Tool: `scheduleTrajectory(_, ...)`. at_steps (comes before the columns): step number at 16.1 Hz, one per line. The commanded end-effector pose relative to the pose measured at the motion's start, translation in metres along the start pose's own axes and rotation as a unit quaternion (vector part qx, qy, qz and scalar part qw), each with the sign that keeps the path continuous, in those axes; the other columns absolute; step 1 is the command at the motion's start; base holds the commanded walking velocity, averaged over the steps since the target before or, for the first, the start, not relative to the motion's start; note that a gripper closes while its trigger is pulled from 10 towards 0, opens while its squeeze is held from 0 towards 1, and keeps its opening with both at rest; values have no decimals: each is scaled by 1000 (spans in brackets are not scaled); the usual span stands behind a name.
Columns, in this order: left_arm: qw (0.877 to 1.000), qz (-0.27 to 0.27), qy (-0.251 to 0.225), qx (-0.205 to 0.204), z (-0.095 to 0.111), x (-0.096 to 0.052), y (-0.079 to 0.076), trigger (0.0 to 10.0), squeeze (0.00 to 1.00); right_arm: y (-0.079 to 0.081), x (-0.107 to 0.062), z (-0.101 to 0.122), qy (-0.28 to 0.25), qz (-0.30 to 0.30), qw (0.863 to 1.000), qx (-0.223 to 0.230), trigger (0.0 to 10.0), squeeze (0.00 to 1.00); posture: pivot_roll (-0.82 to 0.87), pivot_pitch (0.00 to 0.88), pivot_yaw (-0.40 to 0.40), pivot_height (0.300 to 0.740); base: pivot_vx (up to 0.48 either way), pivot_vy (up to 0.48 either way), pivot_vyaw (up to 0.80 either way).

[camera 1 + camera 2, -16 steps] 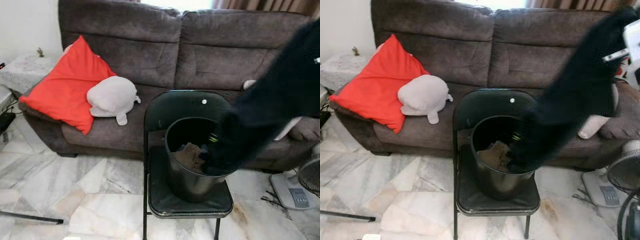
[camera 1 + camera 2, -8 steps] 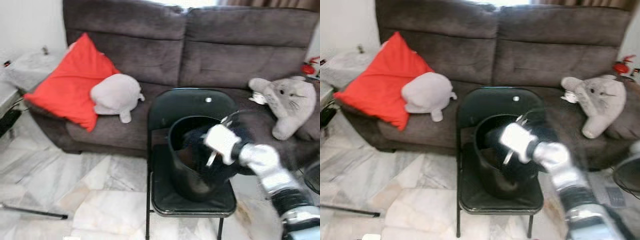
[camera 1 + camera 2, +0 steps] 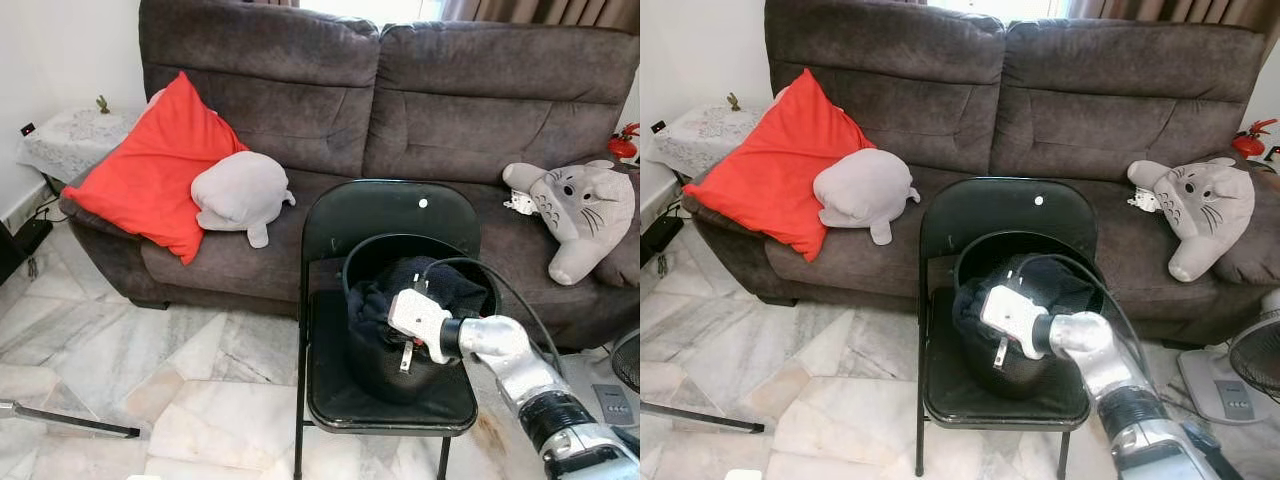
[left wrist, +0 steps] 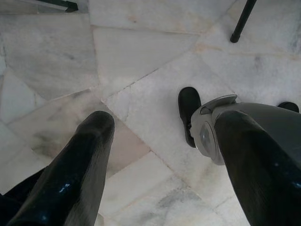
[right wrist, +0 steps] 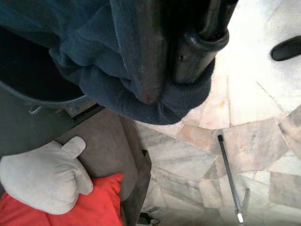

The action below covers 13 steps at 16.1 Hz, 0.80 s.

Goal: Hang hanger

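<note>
Two right fingers [image 5: 188, 52] pinch dark garment [image 5: 94, 61] at bucket [image 3: 395, 360]; left fingers [image 4: 70, 179] spread.

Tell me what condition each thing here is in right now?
Black folding metal chair: unfolded, upright.
Black round bucket: upright on the chair seat, stuffed.
Dark navy knit garment: bunched, draped over the bucket rim.
Right gripper: jaws shut on the garment.
Left gripper: jaws open, idle above the floor.
</note>
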<state>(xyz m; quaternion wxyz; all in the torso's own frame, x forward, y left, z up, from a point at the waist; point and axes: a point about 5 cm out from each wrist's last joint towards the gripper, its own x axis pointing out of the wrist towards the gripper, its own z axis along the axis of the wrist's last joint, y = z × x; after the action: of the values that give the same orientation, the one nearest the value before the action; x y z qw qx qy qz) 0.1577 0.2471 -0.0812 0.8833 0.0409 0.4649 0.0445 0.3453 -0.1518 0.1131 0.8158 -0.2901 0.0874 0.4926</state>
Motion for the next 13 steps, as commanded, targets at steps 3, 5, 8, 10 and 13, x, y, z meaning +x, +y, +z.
scheduleTrajectory(3,1000,0,19,3,-9,-1,0,10000,0,-5,3,35,-103,-10,995,-7,0,0,-45,53,-10,740,0,0,0)
scheduleTrajectory(5,1000,0,19,4,-8,-1,0,10000,0,-9,6,53,-163,-38,986,10,0,0,-53,52,-7,740,0,0,0)
scheduleTrajectory(8,1000,-3,18,6,-8,-1,0,10000,0,-2,17,44,-120,-24,993,1,0,0,-46,52,-12,740,0,0,0)
scheduleTrajectory(10,1000,-2,19,5,-8,-1,-1,10000,0,4,21,38,-96,-3,995,7,0,0,-43,53,-14,740,0,0,0)
scheduleTrajectory(13,1000,-3,20,5,-9,-1,-1,10000,0,11,23,21,-51,2,999,19,1725,0,-44,57,-14,740,0,0,0)
